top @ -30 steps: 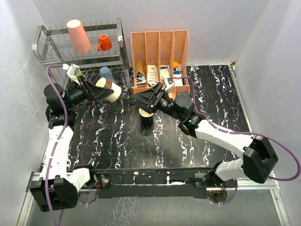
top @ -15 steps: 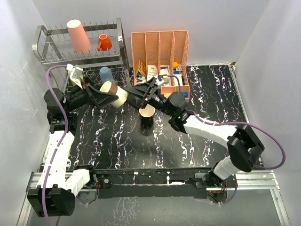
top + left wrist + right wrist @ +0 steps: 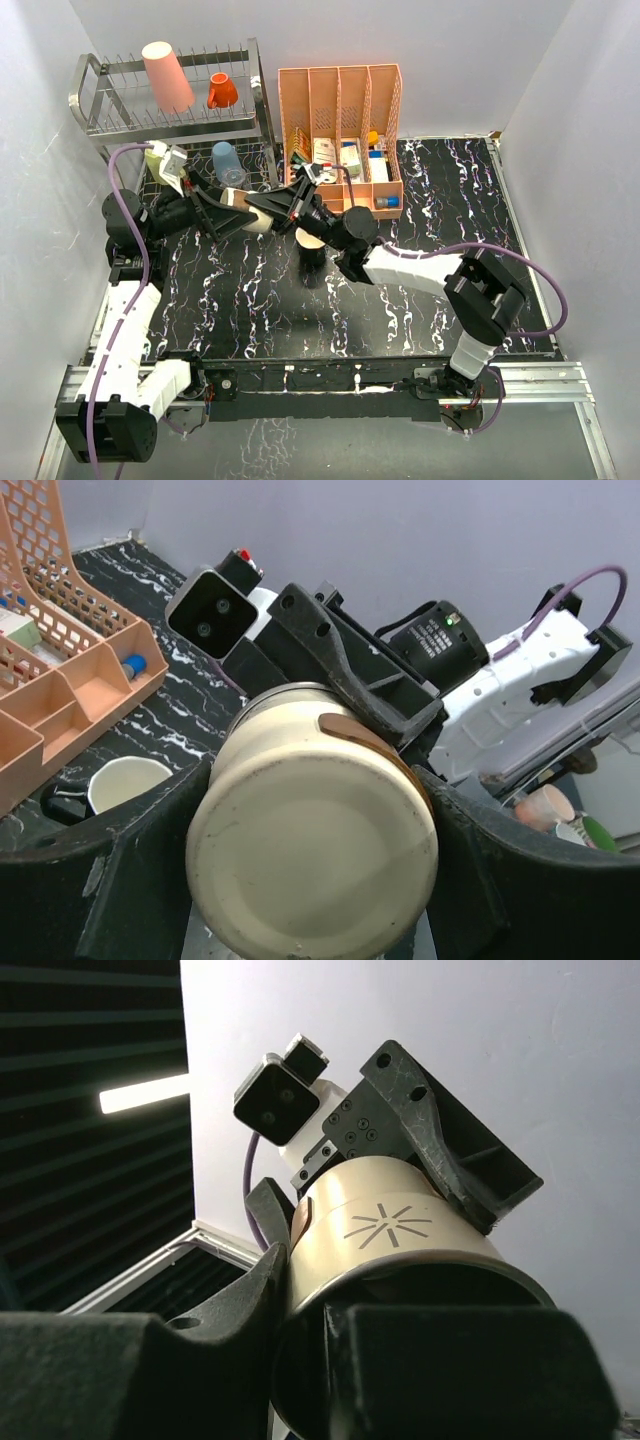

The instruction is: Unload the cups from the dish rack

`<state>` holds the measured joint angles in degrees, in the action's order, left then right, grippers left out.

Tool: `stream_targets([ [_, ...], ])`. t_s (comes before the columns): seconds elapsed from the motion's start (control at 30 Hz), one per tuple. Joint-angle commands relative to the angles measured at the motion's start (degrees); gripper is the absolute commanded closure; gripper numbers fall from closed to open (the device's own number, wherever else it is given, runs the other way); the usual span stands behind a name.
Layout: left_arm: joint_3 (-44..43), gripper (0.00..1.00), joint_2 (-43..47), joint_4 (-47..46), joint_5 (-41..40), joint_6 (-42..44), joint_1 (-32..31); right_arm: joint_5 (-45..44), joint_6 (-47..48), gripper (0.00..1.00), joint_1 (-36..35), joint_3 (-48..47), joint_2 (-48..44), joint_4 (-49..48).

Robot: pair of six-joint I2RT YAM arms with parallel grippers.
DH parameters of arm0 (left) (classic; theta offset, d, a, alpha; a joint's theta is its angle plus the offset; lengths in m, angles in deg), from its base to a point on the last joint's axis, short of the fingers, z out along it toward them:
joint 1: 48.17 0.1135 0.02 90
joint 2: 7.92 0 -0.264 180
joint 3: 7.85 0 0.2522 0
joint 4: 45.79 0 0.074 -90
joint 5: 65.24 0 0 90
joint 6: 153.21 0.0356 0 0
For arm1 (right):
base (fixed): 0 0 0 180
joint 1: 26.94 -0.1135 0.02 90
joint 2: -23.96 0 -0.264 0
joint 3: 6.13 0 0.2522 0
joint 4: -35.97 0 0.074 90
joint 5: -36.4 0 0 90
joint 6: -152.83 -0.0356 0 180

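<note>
Across the black marbled table [image 3: 500, 250], the rack [image 3: 88, 100] stands at the far left corner, and the peach organizer [image 3: 340, 95] is just beside it on the right. My left gripper [image 3: 225, 205] hangs in front of the rack's lower tier, clenched on the cream cup [image 3: 310, 860], which lies on its side in the air, base toward my wrist camera, with a finger pressed to each flank. My right gripper [image 3: 270, 200] meets the cup's open end from the opposite side; one finger lies along its wall, but I cannot tell whether that grip is closed. On the rack's top tier is the pink tumbler [image 3: 167, 75]. Near my right gripper, the black mug [image 3: 312, 248] stands upright on the table. Down on the lower tier sits the blue cup [image 3: 227, 163], and the orange cup [image 3: 221, 92] is beside the tumbler
</note>
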<state>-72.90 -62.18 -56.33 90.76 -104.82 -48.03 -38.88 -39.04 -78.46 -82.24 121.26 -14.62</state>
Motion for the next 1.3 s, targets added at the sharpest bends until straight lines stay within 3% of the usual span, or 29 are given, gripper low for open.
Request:
stream_targets([
  [0.0,0.4,0.4,2.7,9.0,0.9,13.4,-0.3,-3.5,-0.9,0.92,0.6,2.0,-4.5,-5.4],
  [0.1,-0.9,0.06,2.8,19.1,-0.6,23.5,-0.3,-2.8,1.1,0.92,3.0,5.6,-7.5,-1.2],
  [0.3,-6.1,0.03,2.0,41.0,-4.2,48.1,-0.3,3.4,12.7,0.92,12.7,12.1,-19.6,21.6],
  [0.47,-7.3,0.03,-0.9,52.9,-15.3,65.0,-0.2,3.8,40.0,0.92,19.4,4.7,-28.3,65.1],
  [0.53,-6.9,0.03,-2.7,53.2,-21.0,64.9,-0.3,-1.2,50.0,0.92,20.2,0.4,-29.3,80.2],
  [0.7,-3.7,0.03,-6.1,47.1,-31.3,60.3,-0.3,-12.9,68.2,0.92,21.2,-3.9,-26.5,100.9],
  [0.93,-0.6,0.03,-8.0,37.8,-41.5,53.9,-0.3,-15.8,77.7,0.92,21.2,-7.7,-15.9,105.7],
  [1.27,2.6,0.03,-13.1,26.2,-50.4,45.3,-0.2,-19.1,82.6,0.91,18.9,-17.9,1.9,106.1],
])
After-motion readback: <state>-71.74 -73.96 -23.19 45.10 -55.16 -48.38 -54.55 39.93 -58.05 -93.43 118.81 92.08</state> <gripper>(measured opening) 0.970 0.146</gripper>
